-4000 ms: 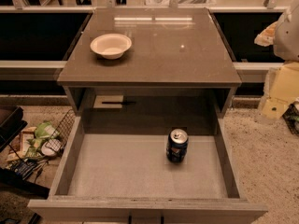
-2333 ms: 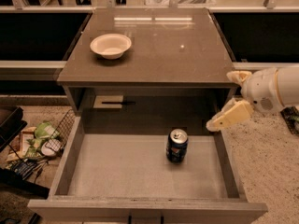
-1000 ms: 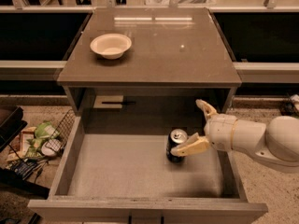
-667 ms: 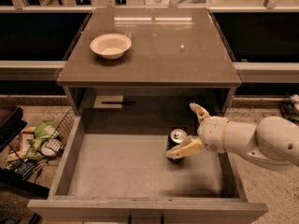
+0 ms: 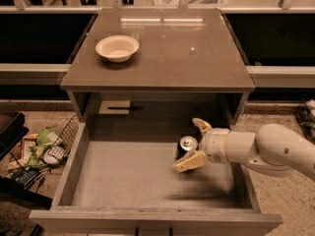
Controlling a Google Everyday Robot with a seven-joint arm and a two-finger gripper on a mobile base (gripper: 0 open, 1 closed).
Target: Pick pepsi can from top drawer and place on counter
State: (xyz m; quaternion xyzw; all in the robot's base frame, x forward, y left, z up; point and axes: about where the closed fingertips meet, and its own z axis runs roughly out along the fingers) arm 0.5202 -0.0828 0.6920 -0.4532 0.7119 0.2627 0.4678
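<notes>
speckled floor (image 5: 290,205), litter (image 5: 44,149) at left

**A pantry-style kitchenette, likely in an office or lab**

A low cabinet with a glossy counter (image 5: 167,53) stands beyond the fingers (image 5: 189,162), with a white bowl (image 5: 117,47) on it, as in a kitchen. The gripper (image 5: 196,144) of a white robot arm is inside the pulled-out top drawer (image 5: 123,181), its fingers spread on either side of the pepsi can (image 5: 187,142). Far left of the fingers, a wire basket (image 5: 69,132) of snack packets (image 5: 47,139) sits on a speckled floor (image 5: 285,200)
</notes>
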